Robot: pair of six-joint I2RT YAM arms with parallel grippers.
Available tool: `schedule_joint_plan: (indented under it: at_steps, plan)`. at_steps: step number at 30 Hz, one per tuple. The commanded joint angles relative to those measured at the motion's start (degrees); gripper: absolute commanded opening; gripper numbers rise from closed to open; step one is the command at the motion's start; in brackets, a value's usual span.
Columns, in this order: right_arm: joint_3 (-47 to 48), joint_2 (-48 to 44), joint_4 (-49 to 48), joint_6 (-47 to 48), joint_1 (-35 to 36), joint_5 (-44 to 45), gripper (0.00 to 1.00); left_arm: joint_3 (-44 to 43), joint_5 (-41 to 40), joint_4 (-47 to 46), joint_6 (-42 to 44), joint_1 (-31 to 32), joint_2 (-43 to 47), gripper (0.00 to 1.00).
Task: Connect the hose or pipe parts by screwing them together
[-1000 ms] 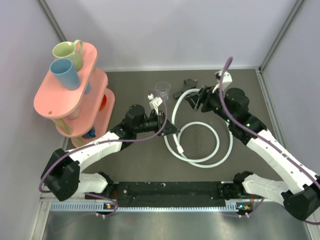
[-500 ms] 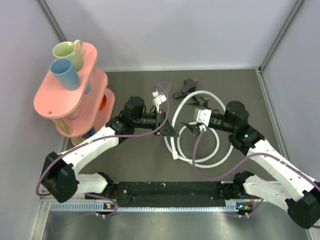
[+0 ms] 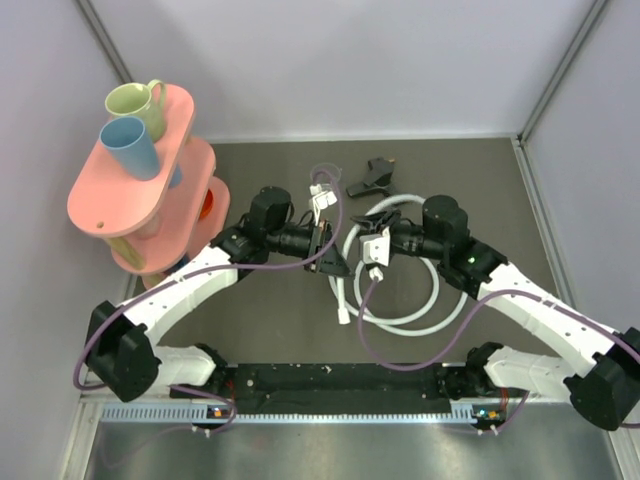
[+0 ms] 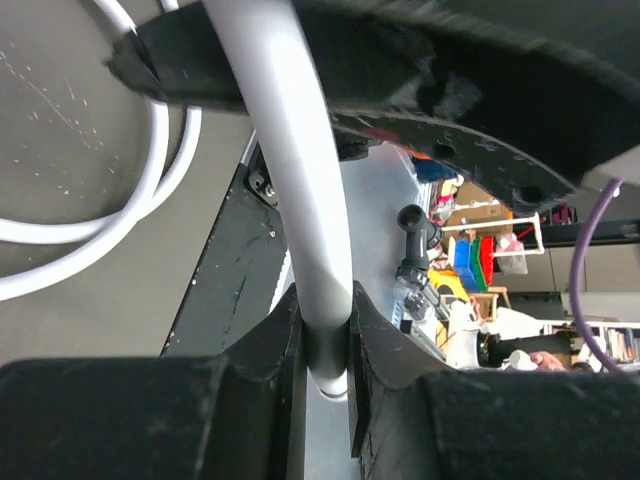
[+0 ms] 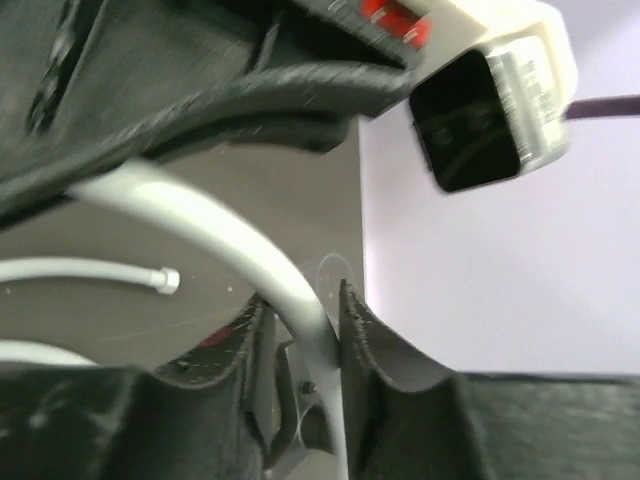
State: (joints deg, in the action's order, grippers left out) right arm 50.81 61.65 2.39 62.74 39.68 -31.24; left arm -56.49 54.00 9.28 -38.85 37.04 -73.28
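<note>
The white hose (image 3: 405,315) lies in loops mid-table, its free end connector (image 3: 343,318) pointing toward the front. My left gripper (image 3: 336,262) is shut on a raised stretch of it; the left wrist view shows the hose (image 4: 290,150) pinched between the jaws of that gripper (image 4: 325,312). Right beside it, my right gripper (image 3: 372,247) has the same hose (image 5: 230,240) running aslant between its fingers, which are still closing round it. A hose end (image 5: 165,281) rests on the table beyond. The black T-shaped fitting (image 3: 372,178) sits alone at the back.
A pink tiered rack (image 3: 120,205) stands at the left with a green mug (image 3: 135,103) and a blue mug (image 3: 130,148) on top. Purple cables (image 3: 400,350) arc off both wrists. A black rail (image 3: 330,378) runs along the front edge; grey walls enclose the table.
My right arm swung from the back near the fitting leftward to the hose beside my left gripper, and its jaws narrowed round the hose. The left gripper kept its hold, shifting slightly.
</note>
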Motion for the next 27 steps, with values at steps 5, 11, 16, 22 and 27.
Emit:
schedule_joint_plan:
  at_steps: [5, 11, 16, 22, 27]
  plan:
    - [-3.3, -0.7, -10.7, 2.0, 1.1, 9.6, 0.00, -6.1, 3.4, -2.5, 0.5, -5.6, 0.1, 0.33]
    - [-3.4, 0.4, -14.0, -2.0, 0.5, 23.2, 0.00, -4.2, -9.5, -0.7, 4.1, -10.9, 9.4, 0.77]
    - [-2.5, 1.3, -14.8, -8.8, -1.3, 26.5, 0.00, 1.2, -19.8, -4.7, 5.1, -10.9, 16.4, 0.79]
    - [-1.9, 2.7, -16.8, -13.6, -2.5, 30.9, 0.00, 5.6, -20.4, -7.3, 1.9, -10.9, 19.8, 0.77]
    - [-1.1, 3.2, -16.5, -15.3, -3.1, 32.6, 0.00, 10.4, -19.4, -13.8, -1.8, -10.9, 21.2, 0.75]
